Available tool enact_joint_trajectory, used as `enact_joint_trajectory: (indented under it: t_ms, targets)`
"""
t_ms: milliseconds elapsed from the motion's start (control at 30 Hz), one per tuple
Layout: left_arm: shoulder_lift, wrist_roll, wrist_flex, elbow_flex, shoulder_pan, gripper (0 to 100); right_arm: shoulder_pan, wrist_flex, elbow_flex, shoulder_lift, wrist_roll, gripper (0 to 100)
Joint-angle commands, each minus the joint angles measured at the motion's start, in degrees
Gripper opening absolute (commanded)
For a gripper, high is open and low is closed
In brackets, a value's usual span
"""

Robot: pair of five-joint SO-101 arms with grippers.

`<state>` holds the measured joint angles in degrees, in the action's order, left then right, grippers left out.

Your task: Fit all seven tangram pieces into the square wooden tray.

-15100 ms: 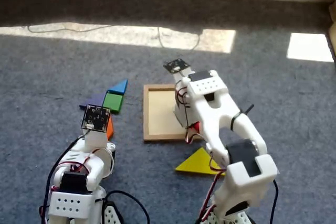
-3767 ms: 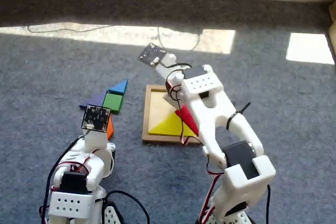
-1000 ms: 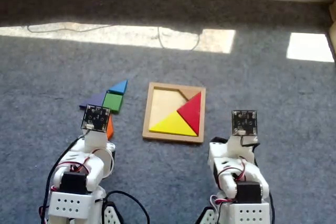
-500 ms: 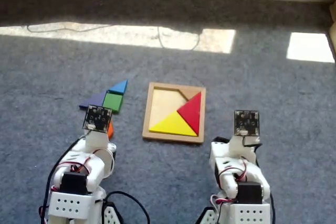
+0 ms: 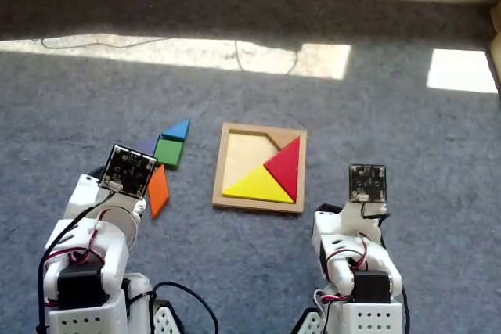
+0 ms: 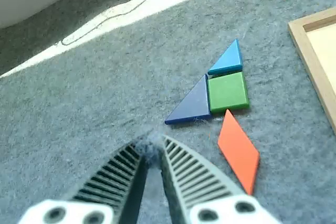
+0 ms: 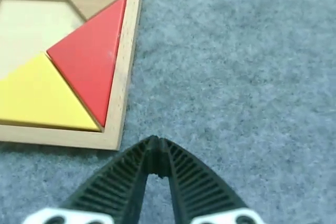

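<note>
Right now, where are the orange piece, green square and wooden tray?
orange piece (image 6: 239,149), left wrist view, face centre
green square (image 6: 227,92), left wrist view, face centre
wooden tray (image 5: 258,206), high view, near rim

Overhead, two wrist views; shared tray (image 5: 218,166)

We are counting one square wooden tray (image 5: 219,163), one red triangle (image 5: 286,166), one yellow triangle (image 5: 254,185), one light blue triangle (image 5: 180,128), one seemingly dark blue triangle (image 6: 193,106), one green square (image 5: 168,151), one orange parallelogram (image 5: 158,191).
</note>
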<state>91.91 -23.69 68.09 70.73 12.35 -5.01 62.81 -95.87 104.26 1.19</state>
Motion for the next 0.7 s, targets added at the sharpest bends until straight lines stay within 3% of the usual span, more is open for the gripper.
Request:
enact_joint_trajectory:
  t_ms: [0, 133, 300, 667]
  targets:
    - [-11.21, -0.44, 4.31, -10.68, 0.4, 8, 0.48, -0.13, -8.66, 0.84, 0.0, 0.6]
    - [-29.14, 0.0, 7.82, -17.27, -0.84, 16, 0.48, -0.04, -8.66, 0.84, 0.0, 0.6]
    - [-47.6, 12.22, 7.21, -21.23, -0.84, 30, 0.48, -0.04, -8.66, 0.84, 0.0, 0.6]
    - [-65.45, 23.74, -8.79, -24.48, -0.84, 30, 0.57, 0.04, -8.66, 0.84, 0.0, 0.6]
